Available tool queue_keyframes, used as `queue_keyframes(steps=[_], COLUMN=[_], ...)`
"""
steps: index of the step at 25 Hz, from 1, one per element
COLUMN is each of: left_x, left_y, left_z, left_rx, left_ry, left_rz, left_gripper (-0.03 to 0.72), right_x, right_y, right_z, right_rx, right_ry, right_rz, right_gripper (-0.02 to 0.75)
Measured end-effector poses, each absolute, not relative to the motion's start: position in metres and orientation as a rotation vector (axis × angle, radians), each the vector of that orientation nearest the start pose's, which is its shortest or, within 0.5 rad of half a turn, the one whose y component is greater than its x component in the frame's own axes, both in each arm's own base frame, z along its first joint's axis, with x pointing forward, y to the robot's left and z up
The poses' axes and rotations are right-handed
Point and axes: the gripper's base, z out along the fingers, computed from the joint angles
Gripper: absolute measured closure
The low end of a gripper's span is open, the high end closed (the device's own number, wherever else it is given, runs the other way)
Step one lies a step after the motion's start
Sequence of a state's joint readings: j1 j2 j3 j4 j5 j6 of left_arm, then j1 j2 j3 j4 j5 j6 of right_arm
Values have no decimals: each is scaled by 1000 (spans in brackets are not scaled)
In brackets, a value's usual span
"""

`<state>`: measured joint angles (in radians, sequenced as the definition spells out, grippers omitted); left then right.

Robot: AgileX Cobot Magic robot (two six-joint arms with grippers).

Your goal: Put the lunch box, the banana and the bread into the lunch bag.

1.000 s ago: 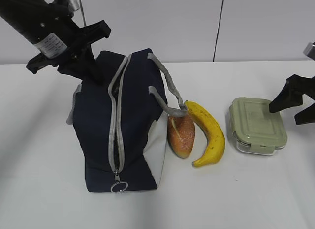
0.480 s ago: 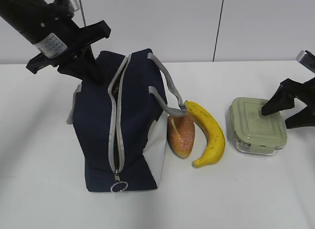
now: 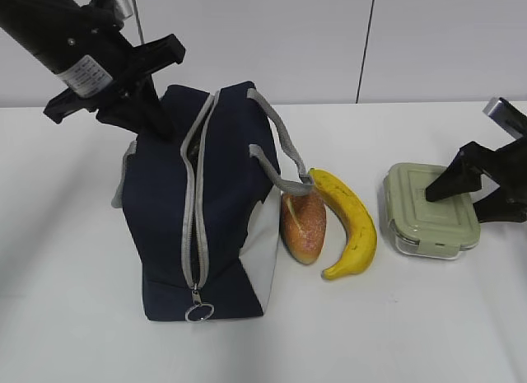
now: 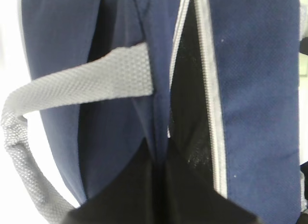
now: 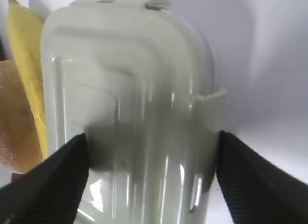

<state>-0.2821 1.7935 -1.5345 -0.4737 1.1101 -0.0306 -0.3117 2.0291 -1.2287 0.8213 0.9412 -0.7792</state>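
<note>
We count one bag (image 3: pixel 206 202), part unzipped, its inside too dark to read; one roll (image 3: pixel 302 222), one banana (image 3: pixel 350 222), one closed lunch box (image 3: pixel 430 210) on the bench (image 3: pixel 395 317). Left jaws shut at the bag's rear edge, whether on its cloth we cannot tell; right jaws wide, straddling the lunch box.

left claw (image 3: pixel 156 123): its tips show in front of the lunch bag (image 3: pixel 206 210) at 10 o'clock
bread (image 3: pixel 302 225): its left edge is tucked behind the bag
right claw (image 3: pixel 473 189): partly cut off by the frame's 3 o'clock edge
lunch box (image 5: pixel 130 118): blurred up close, its bottom cut off
</note>
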Motion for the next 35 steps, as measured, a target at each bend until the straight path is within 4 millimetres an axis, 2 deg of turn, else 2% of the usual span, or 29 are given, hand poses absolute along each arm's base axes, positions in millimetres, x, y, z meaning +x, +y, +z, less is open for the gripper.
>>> queue_keyframes(steps=[12,15,18,20,27,32,35], left_x=[353,353,353,353,353,353,353], left_y=[-141,-141,-141,-141,-141,-141,-141], left_z=[290,290,290,290,290,290,290], left_rx=[142,142,142,142,142,142,140], left_ry=[2842,2842,2842,2842,2842,2842,2837], left_rz=[-714,-714,-714,-714,-714,-714,-714], left_gripper=[691,691,691,691,691,691,691], right_x=[371,370,370,370,372,380,384], right_y=[-57,-55,-53,-52,-50,-47,-45], right_z=[132,133,135,136,136,143,151], right_rx=[103,91,102,100,142,254,241], right_ry=[2746,2733,2718,2714,2674,2563,2492], right_rz=[956,998,1053,1070,1127,1216,1287], right_gripper=[156,224,337,366,377,377,377])
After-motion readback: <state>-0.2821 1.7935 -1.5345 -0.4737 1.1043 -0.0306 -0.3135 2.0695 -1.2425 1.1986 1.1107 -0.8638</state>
